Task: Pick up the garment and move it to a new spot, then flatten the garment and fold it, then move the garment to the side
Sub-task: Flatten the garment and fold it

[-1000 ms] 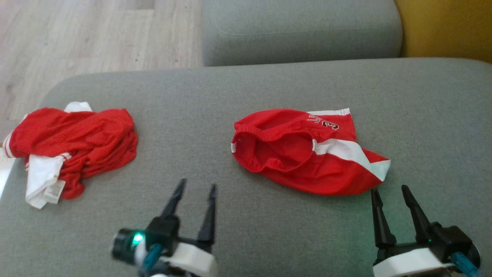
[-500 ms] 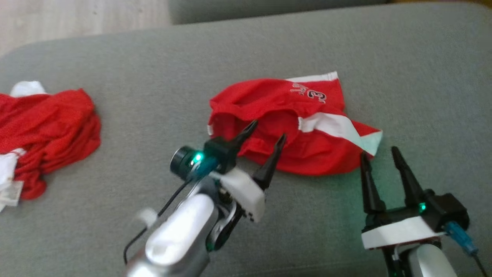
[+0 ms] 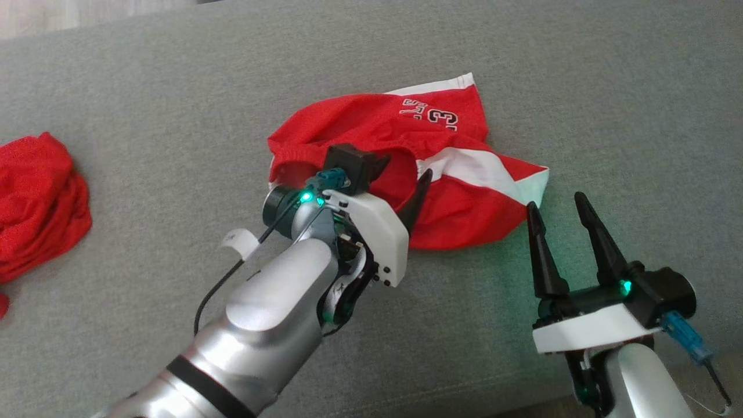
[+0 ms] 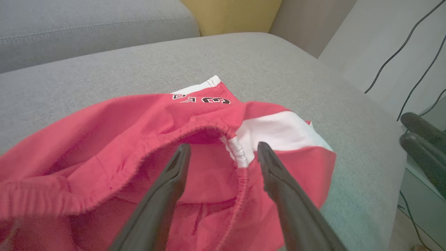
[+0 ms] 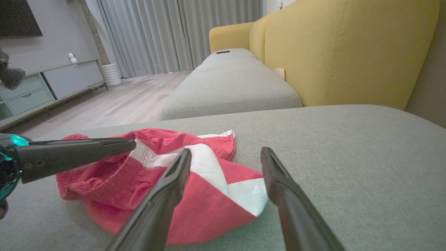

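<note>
My left gripper [image 3: 406, 168] slants to frame centre, fingers [image 3: 417, 200] wide over the garment [image 3: 458, 197], holding nothing. The right gripper [image 3: 555, 202], lower right: spread, empty.

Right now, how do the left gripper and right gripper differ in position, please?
The left gripper is over the red shorts, fingers either side of the waistband; the right gripper is off them, over cushion by their white corner. The left reaches farther forward than the right. Both are open.

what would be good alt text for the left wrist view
The open left gripper hovers over crumpled red and white shorts, its dark fingers either side of the elastic waistband. The shorts lie on a grey sofa cushion.
</note>
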`<state>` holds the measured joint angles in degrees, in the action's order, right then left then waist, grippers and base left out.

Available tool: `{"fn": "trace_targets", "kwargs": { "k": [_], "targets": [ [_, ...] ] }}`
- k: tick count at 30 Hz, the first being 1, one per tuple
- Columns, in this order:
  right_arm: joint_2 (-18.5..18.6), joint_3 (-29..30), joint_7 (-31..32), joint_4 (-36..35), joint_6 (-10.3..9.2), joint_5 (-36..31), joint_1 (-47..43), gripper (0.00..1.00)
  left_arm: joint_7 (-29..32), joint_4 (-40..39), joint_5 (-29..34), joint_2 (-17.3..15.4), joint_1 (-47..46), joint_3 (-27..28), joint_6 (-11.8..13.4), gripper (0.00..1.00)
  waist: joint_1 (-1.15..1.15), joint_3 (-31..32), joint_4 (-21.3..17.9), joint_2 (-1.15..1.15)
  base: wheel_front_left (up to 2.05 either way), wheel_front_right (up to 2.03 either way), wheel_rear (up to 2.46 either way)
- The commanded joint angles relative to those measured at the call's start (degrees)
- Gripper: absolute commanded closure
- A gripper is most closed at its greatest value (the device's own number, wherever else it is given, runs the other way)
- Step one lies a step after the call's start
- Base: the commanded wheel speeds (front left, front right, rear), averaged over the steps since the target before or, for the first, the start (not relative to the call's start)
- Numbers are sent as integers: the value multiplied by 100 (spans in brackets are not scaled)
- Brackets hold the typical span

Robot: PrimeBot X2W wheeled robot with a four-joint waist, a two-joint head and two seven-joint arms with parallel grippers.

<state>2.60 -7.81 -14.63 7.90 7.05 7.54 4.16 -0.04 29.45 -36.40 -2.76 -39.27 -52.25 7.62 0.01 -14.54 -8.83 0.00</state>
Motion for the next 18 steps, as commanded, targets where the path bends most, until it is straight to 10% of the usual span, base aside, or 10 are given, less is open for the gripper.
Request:
{"fn": "trace_targets", "kwargs": {
  "k": [1,6,9,18],
  "targets": [
    [28,-164,-37,-197,44,12,150,0,3,-107,-120,-12,-287,84,41,0,-1,-19,-47,0,0,0,0],
    [28,-203,-37,-198,44,36,185,0,71,126,-359,-12,-490,-143,58,0,-1,-28,-169,0,0,0,0],
    [28,-182,-37,-204,44,41,183,0,-79,225,-424,-12,-577,-199,36,100,-1,-10,-217,0,0,0,0],
    [28,-130,-37,-153,44,34,79,0,-276,56,-704,-12,-1080,-418,-533,100,-1,316,-253,0,0,0,0]
  ]
}}
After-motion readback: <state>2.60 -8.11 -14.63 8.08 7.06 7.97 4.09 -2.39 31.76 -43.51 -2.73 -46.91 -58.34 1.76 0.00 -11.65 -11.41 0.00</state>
